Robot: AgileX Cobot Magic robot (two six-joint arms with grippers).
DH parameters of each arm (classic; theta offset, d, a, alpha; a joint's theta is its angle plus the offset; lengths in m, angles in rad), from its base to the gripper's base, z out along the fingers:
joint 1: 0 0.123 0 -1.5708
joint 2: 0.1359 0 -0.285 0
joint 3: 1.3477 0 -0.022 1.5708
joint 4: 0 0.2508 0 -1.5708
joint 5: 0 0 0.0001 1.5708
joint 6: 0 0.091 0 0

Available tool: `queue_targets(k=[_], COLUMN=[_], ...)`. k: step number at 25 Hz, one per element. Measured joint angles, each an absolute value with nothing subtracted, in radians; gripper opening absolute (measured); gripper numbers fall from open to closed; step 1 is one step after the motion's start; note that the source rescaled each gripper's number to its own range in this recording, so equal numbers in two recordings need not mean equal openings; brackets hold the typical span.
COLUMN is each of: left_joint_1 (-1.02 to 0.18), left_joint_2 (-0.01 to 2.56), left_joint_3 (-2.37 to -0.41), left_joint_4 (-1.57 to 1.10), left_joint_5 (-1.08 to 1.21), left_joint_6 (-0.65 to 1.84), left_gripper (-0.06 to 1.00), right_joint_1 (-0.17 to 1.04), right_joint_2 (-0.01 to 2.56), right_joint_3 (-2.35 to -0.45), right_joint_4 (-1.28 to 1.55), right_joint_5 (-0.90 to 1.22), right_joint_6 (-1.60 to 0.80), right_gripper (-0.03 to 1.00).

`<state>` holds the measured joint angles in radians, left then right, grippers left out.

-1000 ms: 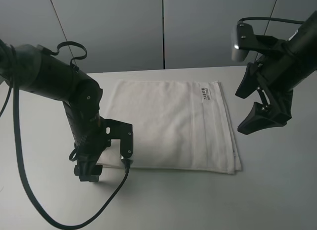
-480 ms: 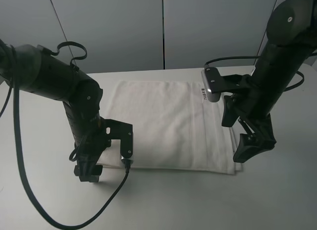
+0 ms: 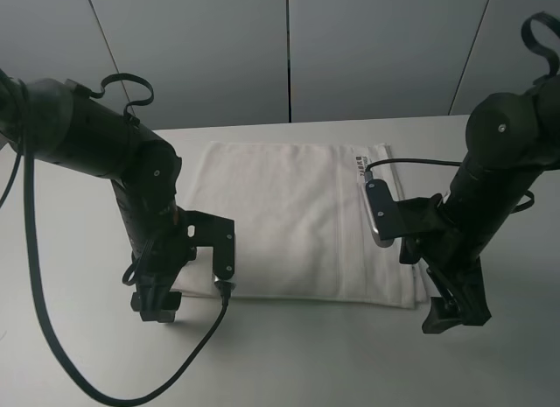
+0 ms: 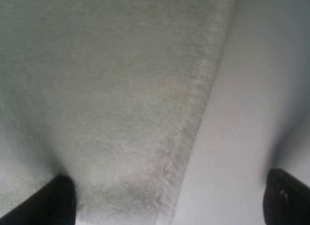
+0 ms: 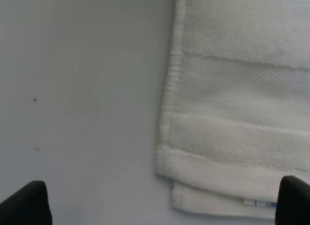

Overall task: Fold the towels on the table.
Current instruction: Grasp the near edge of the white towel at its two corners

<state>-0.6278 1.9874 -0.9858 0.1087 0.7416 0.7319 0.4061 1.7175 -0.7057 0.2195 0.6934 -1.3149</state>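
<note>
Rectangular terry towel [image 3: 289, 223] (ribbed border band [image 5: 242, 92]) lies on matte table [image 3: 306, 363].

Matte-black, rounded left arm [image 3: 92, 144] and right arm [image 3: 512, 149]; a black cable [image 3: 35, 284] loops off the left arm; the right gripper [image 3: 457, 318] is black.

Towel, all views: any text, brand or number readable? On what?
Unreadable: dark print on the label at the far right corner of the towel, too small.
Unreadable: bluish marks on a small tag at the towel's edge, right wrist view, blurred.
No other text visible.
</note>
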Motion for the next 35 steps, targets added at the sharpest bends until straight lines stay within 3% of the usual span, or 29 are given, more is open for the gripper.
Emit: queue_targets(k=[29,35], left_joint_1=[-0.628,-0.628], left_joint_2=[1.988,1.99], left_joint_3=[-0.986,-0.986], left_joint_4=[0.117,0.117], left_joint_5=[0.713,0.71], left_joint_6=[0.726,0.726], left_gripper=[1.0,1.0], right_joint_1=[0.468,0.503], right_joint_2=[1.803,1.823], right_joint_3=[-0.697,-0.697], right_joint_4=[0.167,0.125], right_joint_5=[0.591,0.552], right_joint_6=[-1.302,-1.274], right_gripper=[1.0,0.93])
